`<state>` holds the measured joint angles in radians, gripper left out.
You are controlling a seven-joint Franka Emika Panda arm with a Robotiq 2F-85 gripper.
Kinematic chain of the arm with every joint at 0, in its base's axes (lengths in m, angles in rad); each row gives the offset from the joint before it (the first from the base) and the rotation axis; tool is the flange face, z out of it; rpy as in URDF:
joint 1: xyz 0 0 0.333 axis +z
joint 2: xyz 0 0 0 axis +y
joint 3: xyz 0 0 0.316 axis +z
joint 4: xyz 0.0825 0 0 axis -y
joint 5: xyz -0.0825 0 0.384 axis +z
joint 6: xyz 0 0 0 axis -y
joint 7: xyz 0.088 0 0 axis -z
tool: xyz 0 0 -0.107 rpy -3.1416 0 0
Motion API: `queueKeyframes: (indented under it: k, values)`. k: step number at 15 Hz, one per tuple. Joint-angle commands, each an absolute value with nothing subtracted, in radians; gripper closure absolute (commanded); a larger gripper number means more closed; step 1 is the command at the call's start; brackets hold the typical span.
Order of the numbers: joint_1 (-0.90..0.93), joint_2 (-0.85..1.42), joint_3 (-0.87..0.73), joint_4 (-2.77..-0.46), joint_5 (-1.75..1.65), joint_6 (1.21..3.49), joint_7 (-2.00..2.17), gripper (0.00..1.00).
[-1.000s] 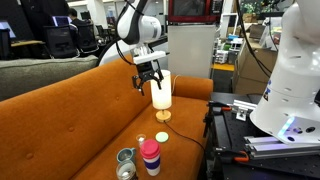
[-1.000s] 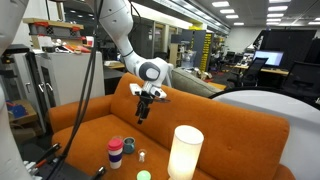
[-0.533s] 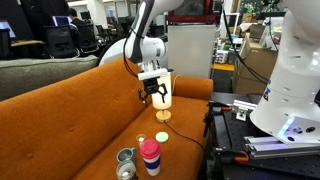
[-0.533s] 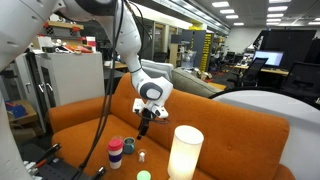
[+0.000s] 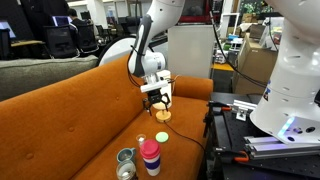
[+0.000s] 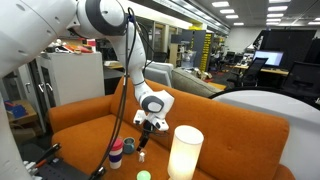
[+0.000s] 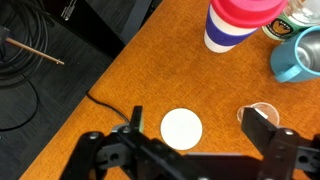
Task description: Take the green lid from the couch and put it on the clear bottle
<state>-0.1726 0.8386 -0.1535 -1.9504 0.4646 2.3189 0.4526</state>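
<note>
Open gripper (image 5: 157, 101) well above the couch (image 5: 70, 110), green lid (image 7: 181, 127) below it on the seat.

In the wrist view the seat's front edge runs diagonally just left of the lid, with dark floor and cables beyond it; bare orange fabric lies around the lid on its other sides. The pink bottle (image 7: 240, 22) stands further along the seat, and the clear bottle (image 5: 125, 156) is just beside it. A white lamp (image 6: 183, 152) rises close to the gripper, partly behind it in an exterior view. The jaws are spread wide and hold nothing; the lid, pale in the wrist view, lies flat well below the 2 fingers (image 7: 265, 128), touching neither. Compared with 0.5 s ago, the gripper has dropped nearer the seat, while the lid and both bottles have not moved.
</note>
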Motion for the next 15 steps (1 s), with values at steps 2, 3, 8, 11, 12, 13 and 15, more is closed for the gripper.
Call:
queueKeyframes:
  k: [2,3,8,11,12,13,15]
  values:
    - [-0.176,0.840,-0.151,-1.949,0.461,2.317,0.455,0.00]
    - [-0.176,0.840,-0.151,-1.949,0.461,2.317,0.455,0.00]
    - [-0.238,0.960,-0.110,-1.814,0.551,2.271,0.490,0.00]
    - [-0.263,1.094,-0.090,-1.699,0.619,2.294,0.513,0.00]
    - [-0.267,1.145,-0.090,-1.655,0.635,2.292,0.529,0.00]
    - [-0.269,1.187,-0.092,-1.618,0.647,2.290,0.541,0.00]
    - [-0.268,1.260,-0.101,-1.555,0.663,2.283,0.577,0.00]
